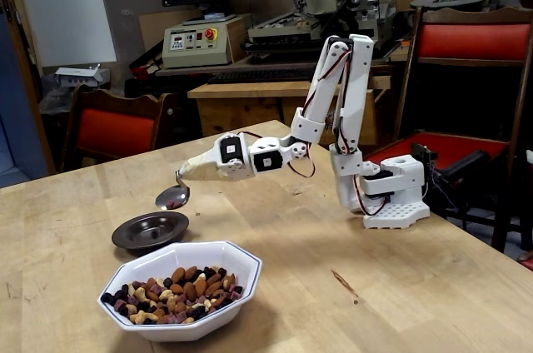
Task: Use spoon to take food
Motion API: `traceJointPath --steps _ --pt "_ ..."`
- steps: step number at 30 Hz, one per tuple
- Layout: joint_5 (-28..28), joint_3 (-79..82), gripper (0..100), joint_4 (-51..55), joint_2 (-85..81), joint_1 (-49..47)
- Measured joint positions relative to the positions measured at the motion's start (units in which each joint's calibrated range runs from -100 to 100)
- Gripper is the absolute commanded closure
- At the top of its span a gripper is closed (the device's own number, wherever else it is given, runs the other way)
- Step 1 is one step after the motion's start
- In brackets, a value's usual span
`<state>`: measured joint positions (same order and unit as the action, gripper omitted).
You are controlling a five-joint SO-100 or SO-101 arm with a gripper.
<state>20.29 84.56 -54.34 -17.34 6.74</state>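
Note:
The white arm's gripper (190,171) is shut on the taped upper end of the small silver spoon (173,196). The spoon hangs down from it, its bowl tilted and shiny, just above the far right rim of the dark saucer (151,231). A few dark reddish pieces lie in the spoon. The food (172,293), a mix of almonds, cashews and dark pieces, fills the white octagonal bowl (223,259) at the front of the table, below and in front of the gripper.
The arm's base (391,195) stands on the right of the wooden table (350,286). Red chairs (112,128) stand behind the table, and benches with machines lie beyond them.

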Motion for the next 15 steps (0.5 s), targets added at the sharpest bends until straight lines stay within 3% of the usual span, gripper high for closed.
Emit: traceJointPath --steps 15 --pt "0.0 0.0 96 0.0 0.0 -2.3"
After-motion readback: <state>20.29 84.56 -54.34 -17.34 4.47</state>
